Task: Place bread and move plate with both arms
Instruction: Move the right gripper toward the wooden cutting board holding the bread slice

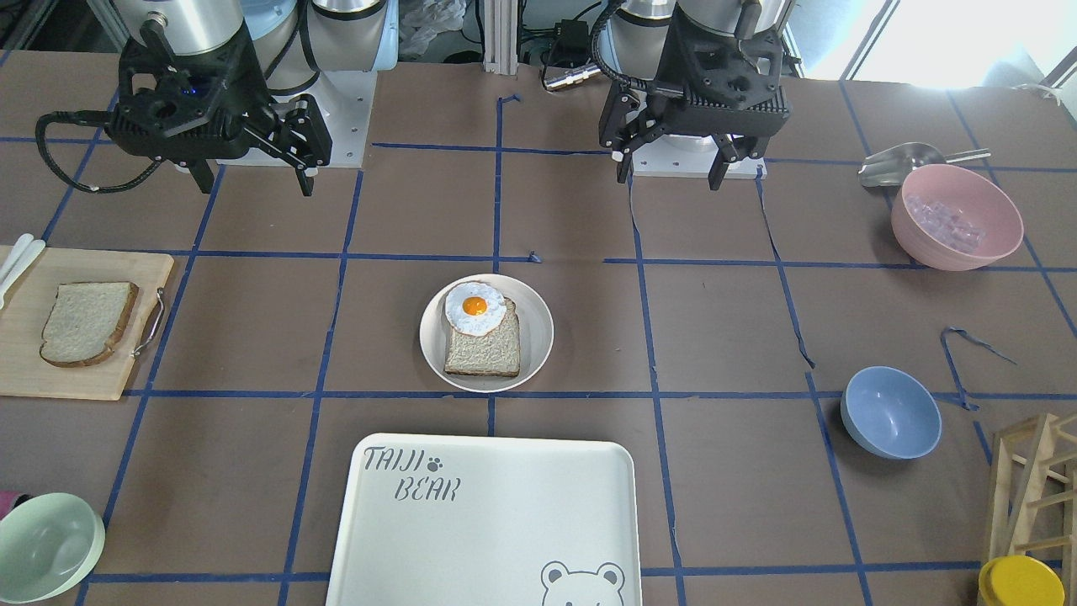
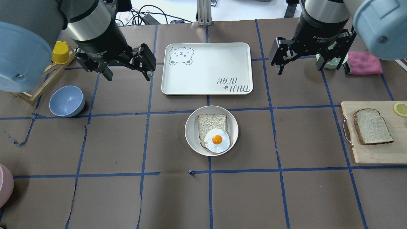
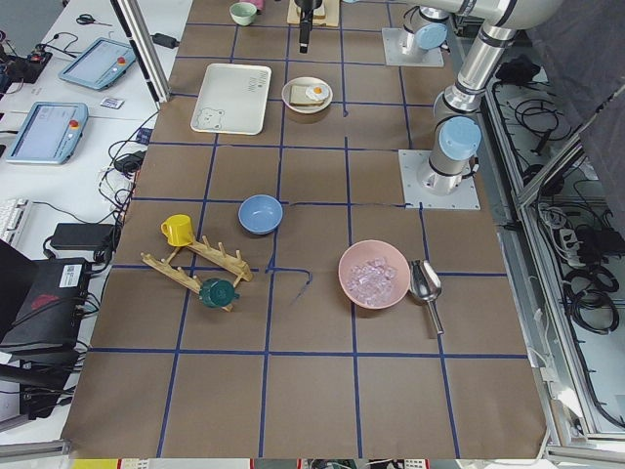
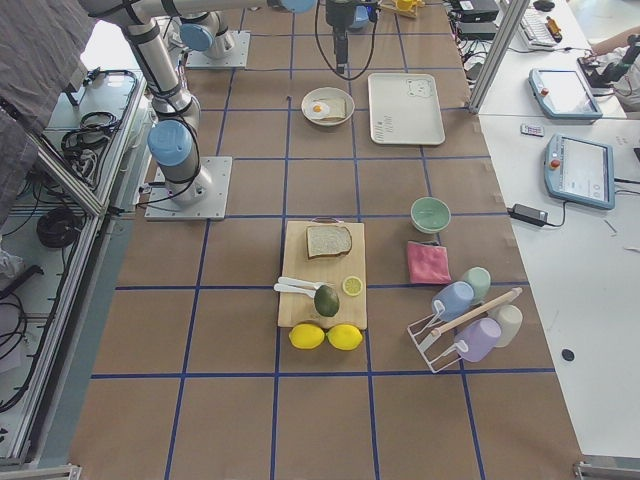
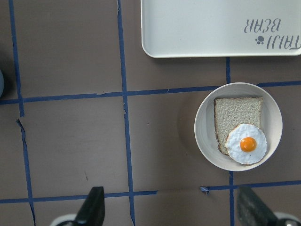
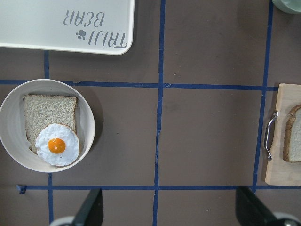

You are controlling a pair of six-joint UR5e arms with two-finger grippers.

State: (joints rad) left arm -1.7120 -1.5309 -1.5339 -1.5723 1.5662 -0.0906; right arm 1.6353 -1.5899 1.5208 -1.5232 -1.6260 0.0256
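Observation:
The bread (image 2: 372, 126), with a dark crust and rounded top, lies on a wooden cutting board (image 2: 375, 152) at the robot's right; it also shows in the front view (image 1: 88, 322) and at the right wrist view's edge (image 6: 292, 136). The plate (image 2: 191, 130) sits mid-table and holds a squarer slice (image 2: 212, 122) with a fried egg (image 2: 217, 140) on it. My left gripper (image 2: 128, 76) and right gripper (image 2: 300, 69) hang open and empty, high above the table, far from the bread and the plate.
The "TAIJI BEAR" tray (image 2: 206, 68) lies just beyond the plate. A blue bowl (image 2: 66, 101) and a wooden rack with a yellow cup (image 2: 60, 52) are on the left side. A pink cloth (image 2: 365, 63) and a green bowl (image 2: 332, 62) are far right.

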